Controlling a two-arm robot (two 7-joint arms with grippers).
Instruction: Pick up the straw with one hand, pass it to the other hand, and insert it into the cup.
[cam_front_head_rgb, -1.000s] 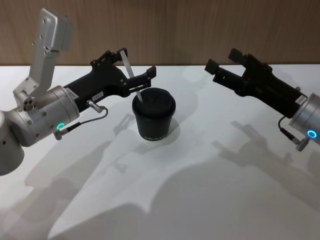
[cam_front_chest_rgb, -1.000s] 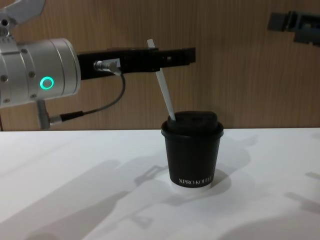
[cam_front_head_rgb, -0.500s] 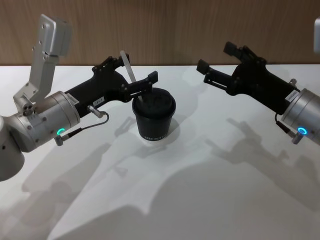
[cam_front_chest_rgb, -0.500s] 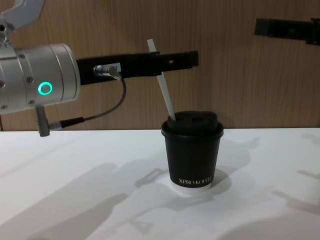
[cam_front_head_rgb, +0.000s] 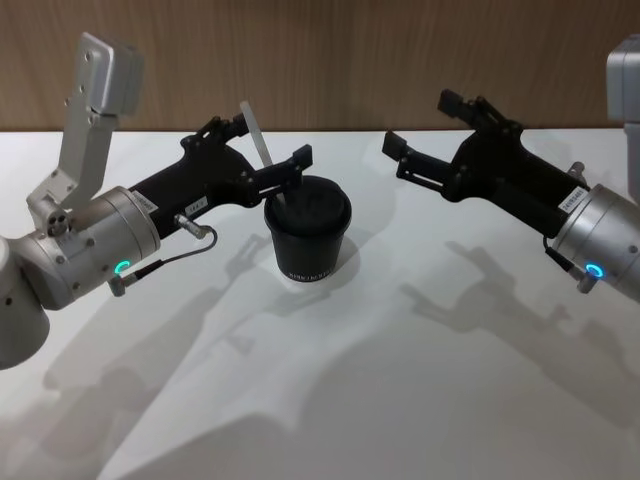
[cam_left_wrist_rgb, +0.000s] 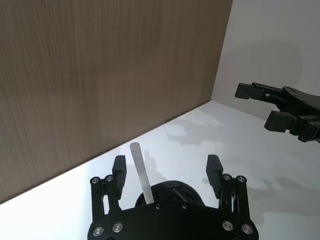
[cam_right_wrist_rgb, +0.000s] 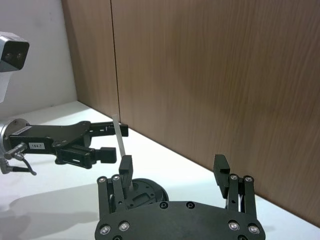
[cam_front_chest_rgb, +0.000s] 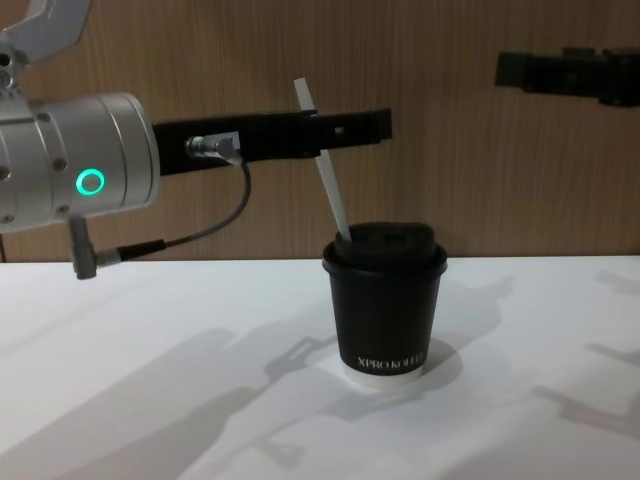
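One cup (cam_front_head_rgb: 307, 236) stands on the one white surface (cam_front_head_rgb: 400, 400). One straw (cam_front_head_rgb: 262, 148) sticks out of its one lid (cam_front_chest_rgb: 388, 245). Two grippers are in sight: a left gripper (cam_front_head_rgb: 262, 157) and a right gripper (cam_front_head_rgb: 420, 138).

The straw's (cam_front_chest_rgb: 325, 170) lower end is hidden inside the cup (cam_front_chest_rgb: 385, 310) lid. In the chest view, the right gripper (cam_front_chest_rgb: 570, 75) is cut off by the right edge at upper right; its jaws cannot be judged there.

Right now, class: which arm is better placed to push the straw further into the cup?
Left. Its open gripper straddles the straw above the cup; the right gripper hangs apart.
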